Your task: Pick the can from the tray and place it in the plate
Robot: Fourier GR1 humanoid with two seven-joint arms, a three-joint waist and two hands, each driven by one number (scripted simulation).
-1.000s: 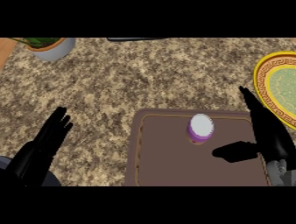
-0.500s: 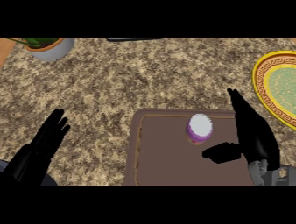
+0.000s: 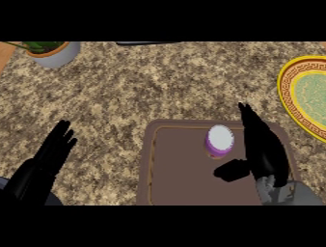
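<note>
**A:** Your right robot hand (image 3: 264,150) is over the tray (image 3: 180,169), fingers straight, thumb out toward the can (image 3: 220,141). It is released and grasps nothing. The can stands upright on the tray's far half, just left of those fingers. I can't tell whether they touch it.

**B:** So how do you want the grasp done?

**A:** I'd say you bring the palm in from the can's right side, fingers past its far side and thumb on the near side, and curl only once the can sits between them. Close too soon and you may nudge it left and tip it.

**B:** And the way out?

**A:** Lift straight up first; the tray has a raised rim, so you shouldn't drag the can across it. The plate (image 3: 319,99) lies to the right and farther off, partly cut by the view's edge. Between tray and plate there is only bare worktop (image 3: 158,87), so you have room. Aim for the green middle, not the yellow rim.

**B:** Anything on the other side?

**A:** Your left robot hand (image 3: 48,157) rests open at lower left, well apart. The potted plant (image 3: 50,50) sits in the far left corner, out of your way.
</note>
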